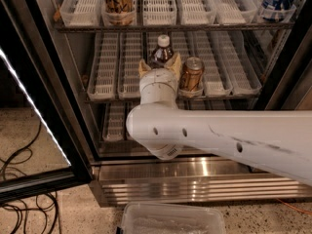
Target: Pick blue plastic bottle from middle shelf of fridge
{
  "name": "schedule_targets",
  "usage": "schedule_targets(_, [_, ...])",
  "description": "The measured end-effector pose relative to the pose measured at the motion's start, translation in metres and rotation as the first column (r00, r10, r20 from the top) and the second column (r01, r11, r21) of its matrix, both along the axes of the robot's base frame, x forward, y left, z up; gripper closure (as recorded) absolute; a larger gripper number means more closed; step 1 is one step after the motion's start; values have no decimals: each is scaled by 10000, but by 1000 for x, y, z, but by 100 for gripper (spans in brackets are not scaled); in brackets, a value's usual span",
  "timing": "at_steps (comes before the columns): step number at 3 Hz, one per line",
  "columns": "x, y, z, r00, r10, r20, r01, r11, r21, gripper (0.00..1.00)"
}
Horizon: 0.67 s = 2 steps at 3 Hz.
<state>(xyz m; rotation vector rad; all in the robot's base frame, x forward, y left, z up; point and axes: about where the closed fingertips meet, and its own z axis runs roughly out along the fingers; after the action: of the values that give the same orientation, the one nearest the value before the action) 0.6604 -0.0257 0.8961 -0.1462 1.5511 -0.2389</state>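
- This looks like a shop or canteen drinks corner, not a home kitchen. A commercial display fridge with a stainless louvered base spans 9 to 3 o'clock.
- At 8 o'clock its black-framed glass door stands open, a light strip along its edge.
- White slotted lane trays on the middle shelf hold single drinks: a blue plastic bottle and a gold-brown can.
- Loose black cables lie on the speckled floor at 7 o'clock.
- The gripper is near centre, fingers apart beside the bottle.
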Motion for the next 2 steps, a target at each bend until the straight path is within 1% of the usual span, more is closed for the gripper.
schedule_targets(2, [0, 0, 0, 10000, 0, 2, 0, 10000, 0, 81])
